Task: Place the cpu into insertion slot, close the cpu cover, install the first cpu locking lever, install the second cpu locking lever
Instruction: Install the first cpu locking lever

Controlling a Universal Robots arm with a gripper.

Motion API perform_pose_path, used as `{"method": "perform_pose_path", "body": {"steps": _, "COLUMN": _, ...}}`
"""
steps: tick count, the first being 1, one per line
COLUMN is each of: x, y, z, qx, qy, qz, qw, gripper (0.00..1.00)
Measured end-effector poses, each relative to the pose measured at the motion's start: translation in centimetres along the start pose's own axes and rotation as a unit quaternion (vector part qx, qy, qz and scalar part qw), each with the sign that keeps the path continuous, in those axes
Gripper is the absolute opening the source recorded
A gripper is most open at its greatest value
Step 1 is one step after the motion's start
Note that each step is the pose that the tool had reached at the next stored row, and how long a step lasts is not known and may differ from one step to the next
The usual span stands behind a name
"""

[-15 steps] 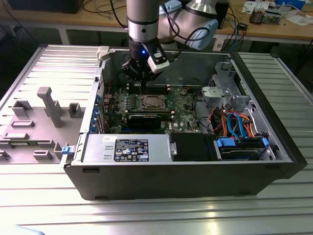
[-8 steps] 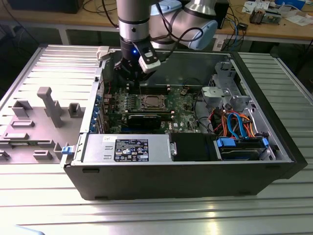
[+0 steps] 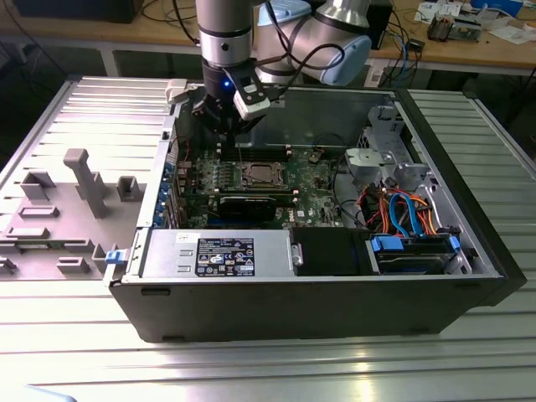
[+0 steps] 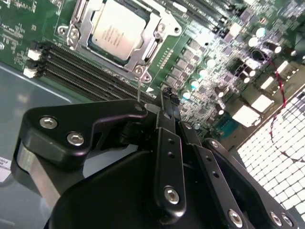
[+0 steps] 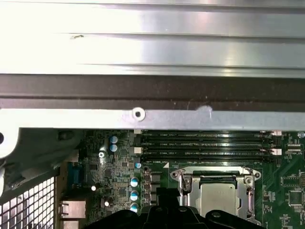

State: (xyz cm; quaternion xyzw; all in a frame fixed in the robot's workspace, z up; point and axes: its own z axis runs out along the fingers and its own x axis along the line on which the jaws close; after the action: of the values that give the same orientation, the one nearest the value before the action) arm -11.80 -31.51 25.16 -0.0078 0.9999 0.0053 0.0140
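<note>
As the cpu (image 4: 118, 29) lies seated under the lowered cpu cover (image 4: 151, 44), just ahead of and below my claw (image 4: 164, 98), I judge the first lever step in hand. Claw fully shut. That thin locking lever (image 4: 138, 88) needs fine aim.

Count of parts at the open computer
One robot arm (image 3: 224, 33), one computer case (image 3: 293, 306), one green board (image 3: 314, 180), one chip (image 4: 119, 28), one metal frame (image 4: 83, 31), two sets of memory slots (image 5: 205, 143).
</note>
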Motion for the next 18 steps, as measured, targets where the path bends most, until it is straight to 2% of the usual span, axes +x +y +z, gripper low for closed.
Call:
{"method": "perform_pose_path", "body": {"steps": 3, "x": -0.01, "y": 0.47, "z": -0.01, "qx": -0.0001, "qy": 0.0, "qz": -0.002, "qw": 1.0, "gripper": 0.11}}
{"method": "perform_pose_path", "body": {"steps": 9, "x": -0.17, "y": 0.66, "z": -0.01, "qx": -0.0001, "qy": 0.0, "qz": -0.004, "qw": 0.99999, "gripper": 0.11}}
{"method": "perform_pose_path", "body": {"steps": 18, "x": -1.43, "y": 0.69, "z": 0.02, "qx": -0.0001, "qy": 0.0001, "qz": -0.005, "qw": 0.99999, "gripper": 0.11}}
